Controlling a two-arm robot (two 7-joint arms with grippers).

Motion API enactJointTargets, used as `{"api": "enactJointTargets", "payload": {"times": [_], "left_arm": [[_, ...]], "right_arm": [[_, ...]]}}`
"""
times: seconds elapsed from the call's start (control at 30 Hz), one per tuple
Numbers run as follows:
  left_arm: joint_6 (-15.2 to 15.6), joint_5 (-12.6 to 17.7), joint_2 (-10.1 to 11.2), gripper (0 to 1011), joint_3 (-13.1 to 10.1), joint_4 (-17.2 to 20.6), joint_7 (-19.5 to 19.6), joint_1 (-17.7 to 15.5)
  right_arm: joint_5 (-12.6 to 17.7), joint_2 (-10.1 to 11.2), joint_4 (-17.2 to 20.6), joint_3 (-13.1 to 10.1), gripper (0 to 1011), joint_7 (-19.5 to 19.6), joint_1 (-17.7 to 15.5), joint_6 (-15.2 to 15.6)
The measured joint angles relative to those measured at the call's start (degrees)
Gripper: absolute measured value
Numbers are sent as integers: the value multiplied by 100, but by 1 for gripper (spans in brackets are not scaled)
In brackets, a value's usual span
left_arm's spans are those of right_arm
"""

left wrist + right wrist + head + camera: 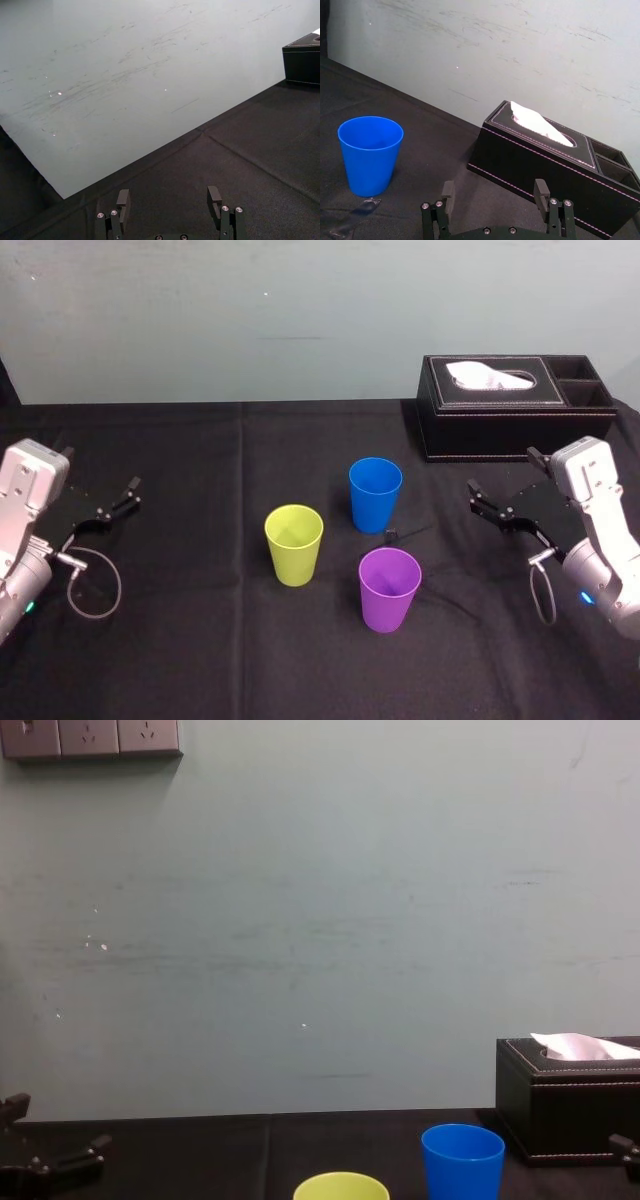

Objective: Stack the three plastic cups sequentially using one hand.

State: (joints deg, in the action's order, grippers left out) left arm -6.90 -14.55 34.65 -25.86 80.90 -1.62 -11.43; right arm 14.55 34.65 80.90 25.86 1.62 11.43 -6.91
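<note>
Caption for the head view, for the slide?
Blue cup, yellow-green cup and purple cup stand apart, unstacked, between the open left gripper and open right gripper; tissue box behind.

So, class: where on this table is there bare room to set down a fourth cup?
Free: the cloth between the left gripper and the yellow-green cup; the back strip along the wall, left of the tissue box; a narrower patch between purple cup and right gripper. Crowded: the middle, around the blue cup.
</note>
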Motion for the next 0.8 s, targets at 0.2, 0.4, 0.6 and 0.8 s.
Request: {"api": "enactJointTargets", "payload": {"times": [0.2, 0.4, 0.6, 0.8], "left_arm": [[0, 0, 0, 1010, 0, 0, 0, 0], [0, 0, 0, 1010, 0, 0, 0, 0], [0, 0, 0, 1010, 0, 0, 0, 0], [0, 0, 0, 1010, 0, 0, 0, 0]], "right_arm": [[0, 0, 0, 0, 1003, 0, 0, 0], [0, 0, 0, 0, 1003, 0, 0, 0], [0, 0, 0, 0, 1003, 0, 0, 0], [0, 0, 0, 0, 1003, 0, 0, 0]]}}
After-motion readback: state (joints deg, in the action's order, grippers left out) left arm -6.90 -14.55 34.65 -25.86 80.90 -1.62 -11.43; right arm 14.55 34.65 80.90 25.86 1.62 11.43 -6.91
